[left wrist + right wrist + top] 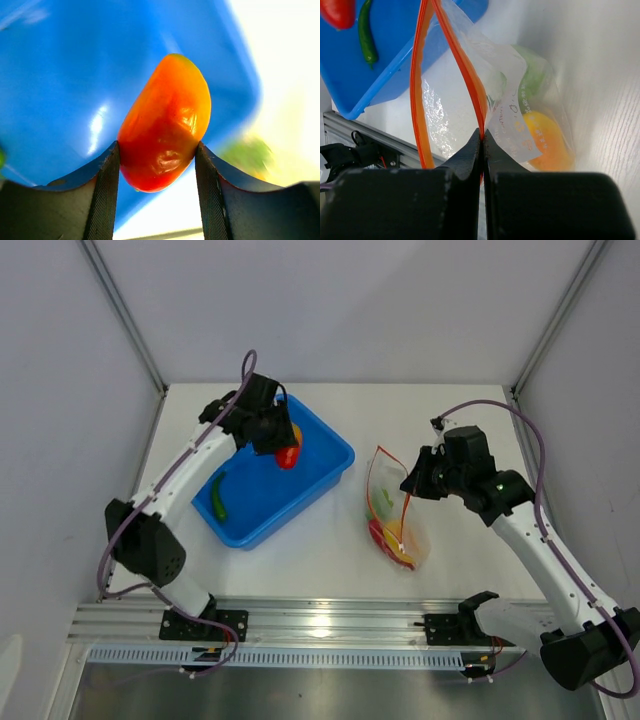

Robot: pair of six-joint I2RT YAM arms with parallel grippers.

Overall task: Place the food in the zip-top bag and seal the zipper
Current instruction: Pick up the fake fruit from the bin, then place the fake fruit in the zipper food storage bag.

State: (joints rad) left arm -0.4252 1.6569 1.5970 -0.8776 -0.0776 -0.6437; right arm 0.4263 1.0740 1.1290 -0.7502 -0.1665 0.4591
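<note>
My left gripper is shut on the red-orange oval fruit and holds it above the blue tray; the fruit also shows in the top view. The clear zip-top bag lies right of the tray with its mouth held open. My right gripper is shut on one side of the bag's red-orange zipper strip. A yellow-orange piece and a green piece lie inside the bag. A green pepper lies in the tray.
The tray's near rim lies close to the bag's mouth. An aluminium rail runs along the table's near edge. Grey walls close in the table on the left, back and right.
</note>
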